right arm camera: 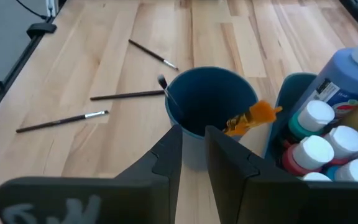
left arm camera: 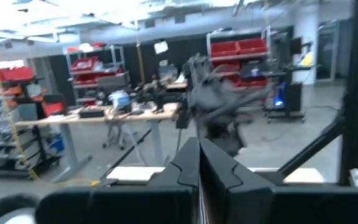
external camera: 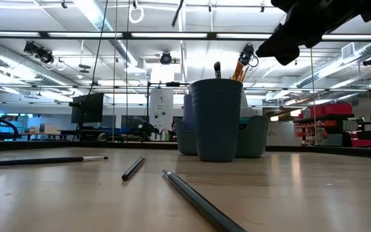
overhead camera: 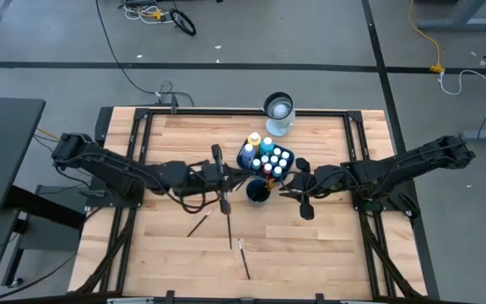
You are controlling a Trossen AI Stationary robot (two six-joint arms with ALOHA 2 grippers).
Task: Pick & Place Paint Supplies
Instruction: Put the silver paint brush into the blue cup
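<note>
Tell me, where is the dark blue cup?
In the high view the dark blue cup stands near the table's middle, right beside the tray of paint bottles, between the two grippers. Brushes stick out of it.

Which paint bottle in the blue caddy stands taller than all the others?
The large blue paint bottle with the white cap, at the caddy end. It rises well above the small white-capped bottles beside it.

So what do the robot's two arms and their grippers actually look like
Both arms are dark, near-black, jointed links with black cables trailing along them. The left gripper ends in two matte black angular fingers with bevelled faces. The right gripper has the same black wedge-shaped fingers, and its black body carries faint pale lettering.
</note>
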